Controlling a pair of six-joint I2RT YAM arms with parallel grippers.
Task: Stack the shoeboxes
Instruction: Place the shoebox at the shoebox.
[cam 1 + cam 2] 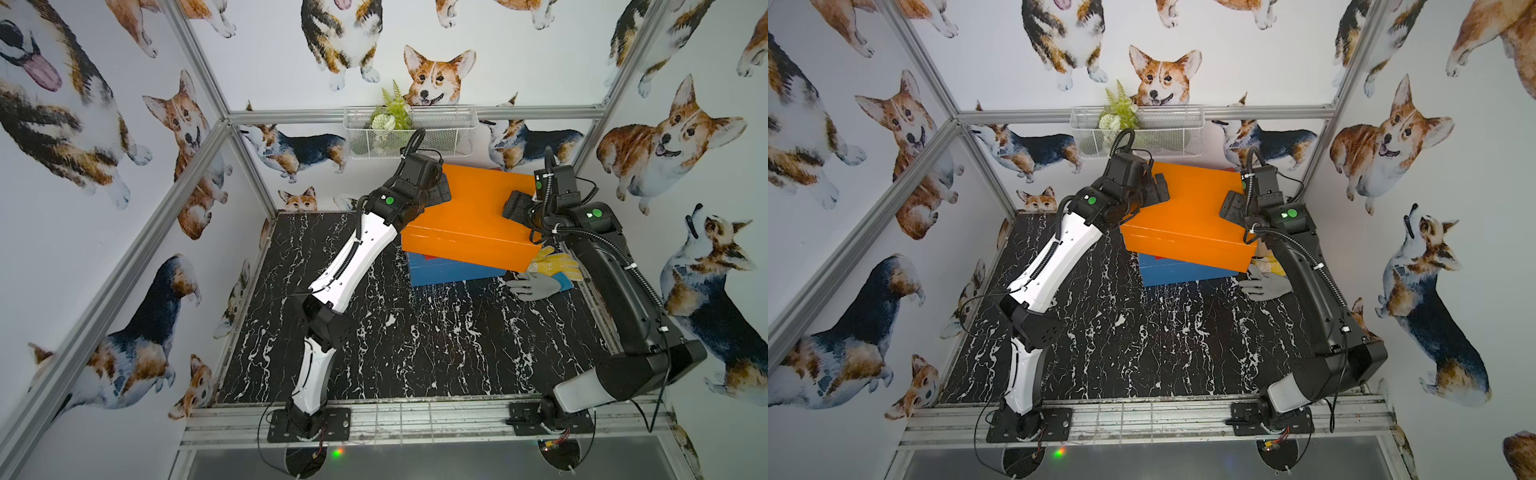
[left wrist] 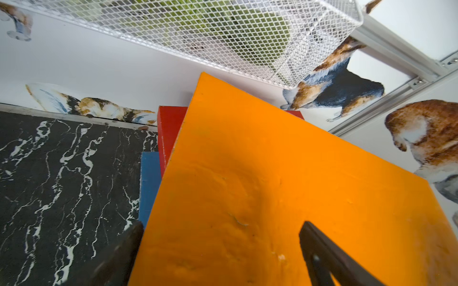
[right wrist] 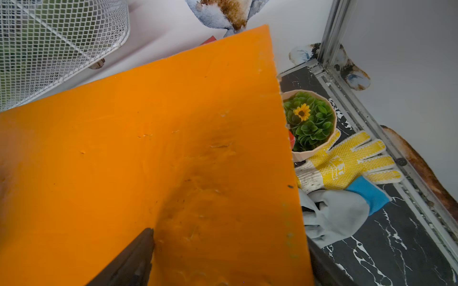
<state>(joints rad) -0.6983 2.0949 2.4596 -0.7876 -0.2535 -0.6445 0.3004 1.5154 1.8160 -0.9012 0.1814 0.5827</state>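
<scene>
The orange shoebox (image 1: 469, 208) (image 1: 1192, 212) lies skewed on top of the stack at the back right of the table. Under it the blue shoebox (image 1: 449, 270) (image 2: 150, 185) sits lowest. The red shoebox (image 2: 171, 131) lies between them and is mostly hidden. My left gripper (image 1: 440, 189) (image 2: 220, 225) is at the orange box's left end, jaws wide, one finger past the edge and one over the lid. My right gripper (image 1: 515, 205) (image 3: 230, 237) straddles the right end the same way, jaws apart. The orange lid (image 3: 148, 148) fills the gap.
A yellow glove (image 3: 347, 163) and a grey glove (image 3: 334, 215) lie right of the stack. A potted plant (image 3: 309, 123) stands beside the orange box's right edge. A white wire basket (image 1: 409, 133) hangs on the back wall just above the boxes.
</scene>
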